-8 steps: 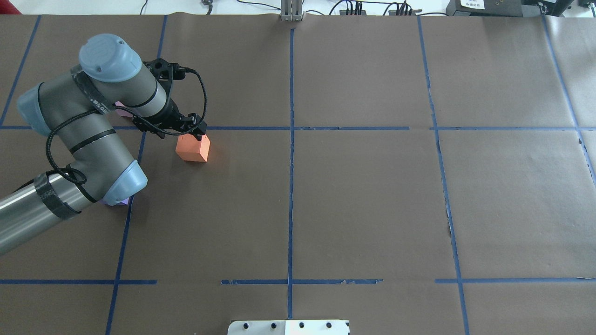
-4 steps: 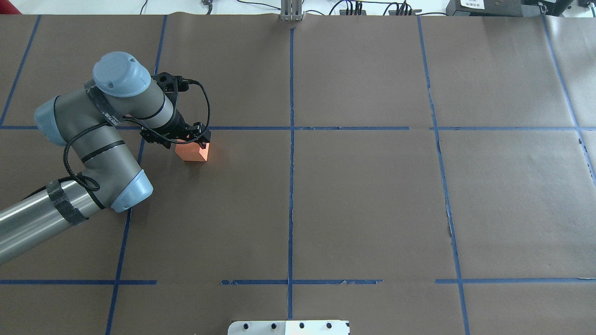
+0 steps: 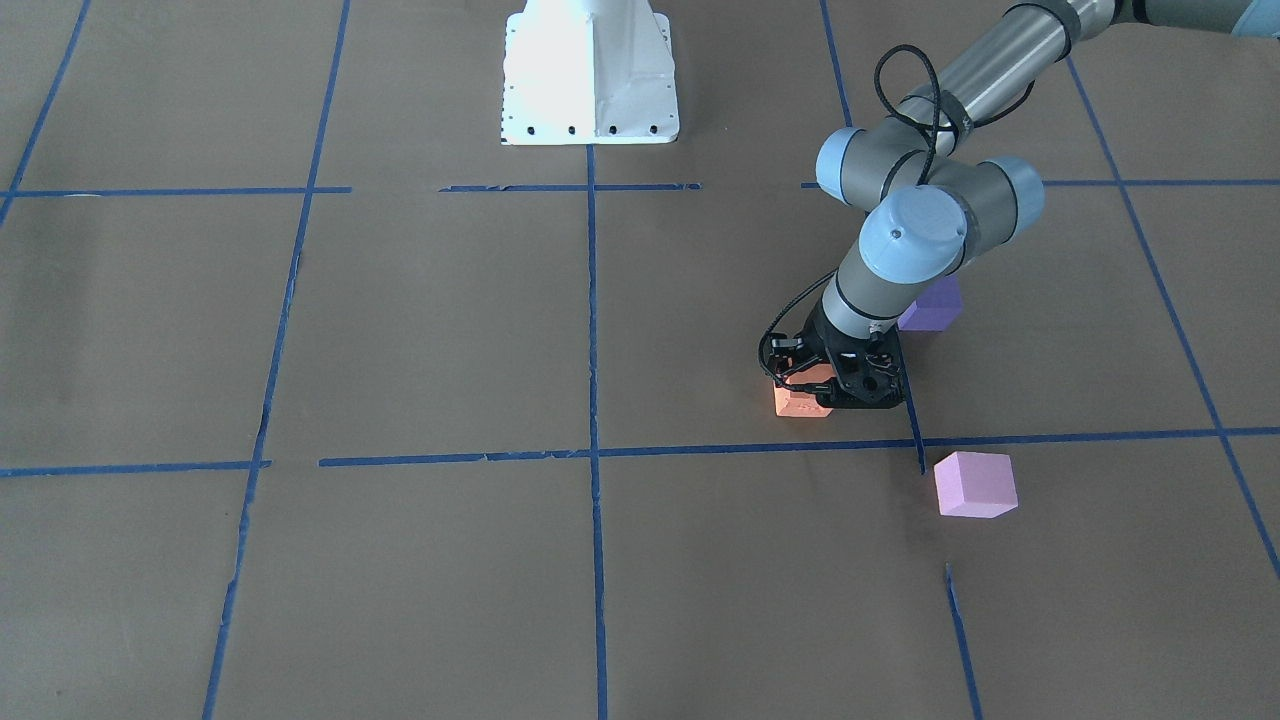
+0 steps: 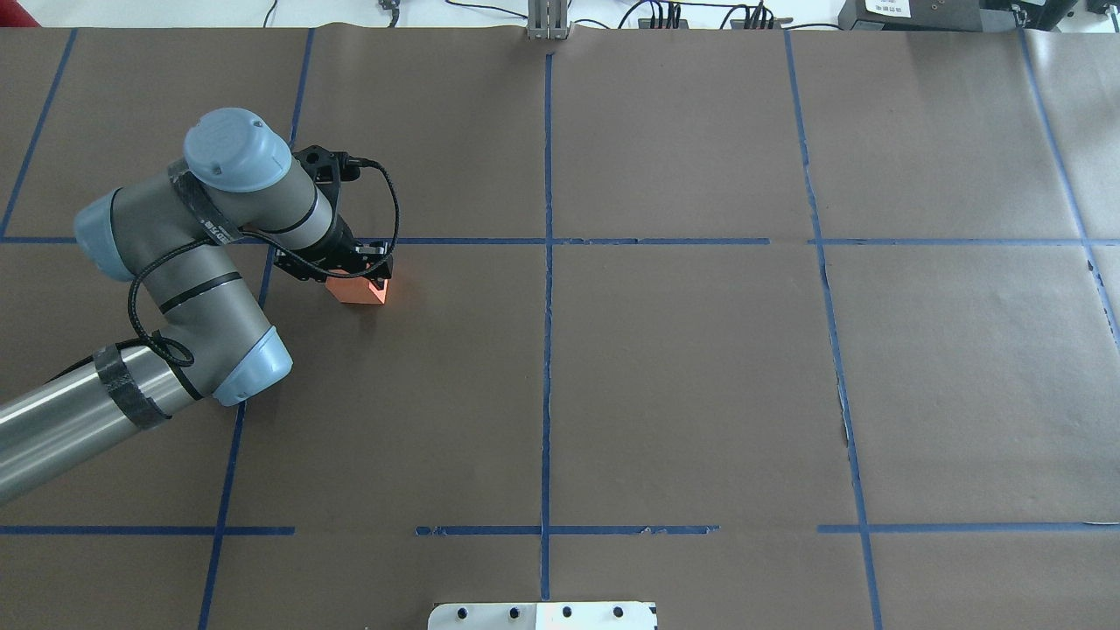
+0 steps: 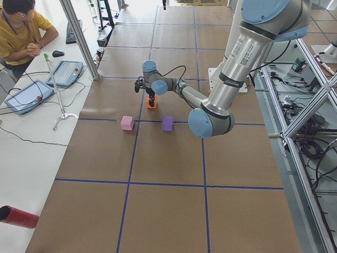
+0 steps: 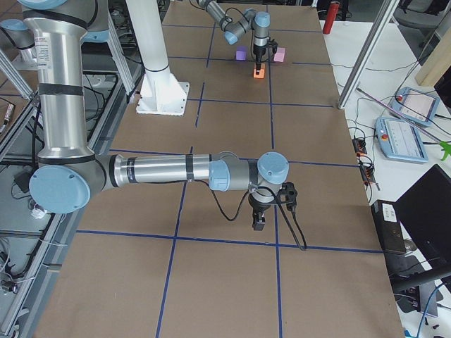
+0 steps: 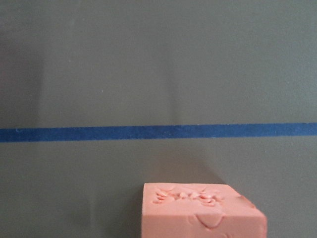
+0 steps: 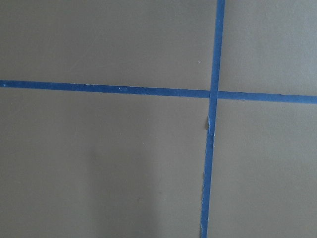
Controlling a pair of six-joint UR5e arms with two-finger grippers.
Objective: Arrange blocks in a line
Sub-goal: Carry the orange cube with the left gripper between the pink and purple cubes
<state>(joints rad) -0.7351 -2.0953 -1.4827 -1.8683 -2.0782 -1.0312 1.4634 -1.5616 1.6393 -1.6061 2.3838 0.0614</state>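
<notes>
My left gripper [image 4: 363,267] is still open and closing around the orange block [image 4: 359,291], which sits on the brown table, close to a blue tape line [image 7: 158,132]. The block also shows in the front-facing view [image 3: 798,401] and fills the bottom of the left wrist view [image 7: 203,213]. The violet-purple block [image 3: 932,305] lies behind the left arm's wrist. The pale pink block [image 3: 975,484] lies across the tape line from it. Both are hidden under the arm in the overhead view. My right gripper [image 6: 259,222] hangs over bare table far from the blocks; I cannot tell if it is open or shut.
The white robot base plate [image 3: 590,70] stands at the table's robot side. Blue tape lines [image 4: 547,350] divide the brown paper into squares. An operator [image 5: 21,26] sits beyond the table's far edge, near tablets and far from a red cylinder [image 5: 18,217].
My left gripper has come down over the orange block, which has stayed in place on the table. The arm's elbow has swung right and covers the other two blocks.
</notes>
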